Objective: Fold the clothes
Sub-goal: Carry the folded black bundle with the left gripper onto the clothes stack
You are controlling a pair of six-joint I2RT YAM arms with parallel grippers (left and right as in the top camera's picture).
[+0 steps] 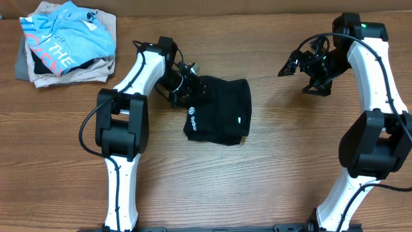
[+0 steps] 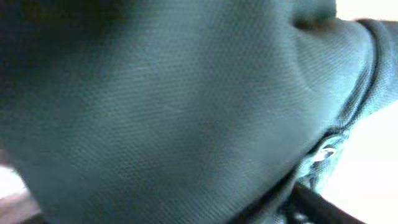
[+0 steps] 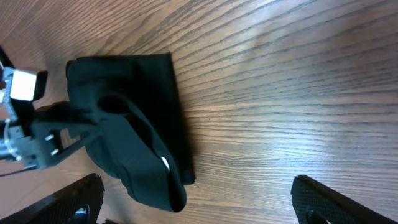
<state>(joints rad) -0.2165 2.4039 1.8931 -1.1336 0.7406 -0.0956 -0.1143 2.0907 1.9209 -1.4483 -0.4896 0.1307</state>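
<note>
Touching the soft black cloth garment (image 1: pixel 222 111) is the left gripper (image 1: pixel 183 90); I cannot tell its hold. The right gripper (image 3: pixel 196 186) is wide open.

On the light blue shirt (image 1: pixel 67 32), in the pile at the far left corner of the table, big white letters read "THE". Below them stand coral letters, partly folded away, and they cannot be read with certainty. The black garment (image 1: pixel 222 106) carries a small round white logo (image 1: pixel 191 111). Just beside it is a short line of white lettering (image 1: pixel 192 121), too small to read. A small white mark (image 1: pixel 238 120) near its right edge is unreadable too.
</note>
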